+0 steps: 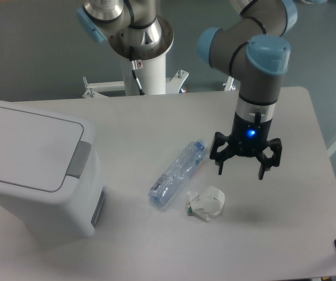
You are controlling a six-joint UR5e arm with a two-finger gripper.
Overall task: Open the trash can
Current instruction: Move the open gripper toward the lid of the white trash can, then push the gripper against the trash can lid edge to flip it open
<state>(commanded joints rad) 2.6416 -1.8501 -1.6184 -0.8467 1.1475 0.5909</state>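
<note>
Far left of the spread, empty gripper [242, 166], the trash can [36, 167] looks rigid and light; press its grey push-button [79, 158] rather than grasp the smooth lid.

1. The arm [256, 35] was built of silver-grey tube sections with light blue caps at the joints.
2. Its wrist [254, 108] had a white band over a black section, where a small blue light glowed.
3. The gripper [240, 171] was black with thin, spidery jaws.
4. A white column [146, 73] carried the base, beside a black cable [137, 79].
</note>
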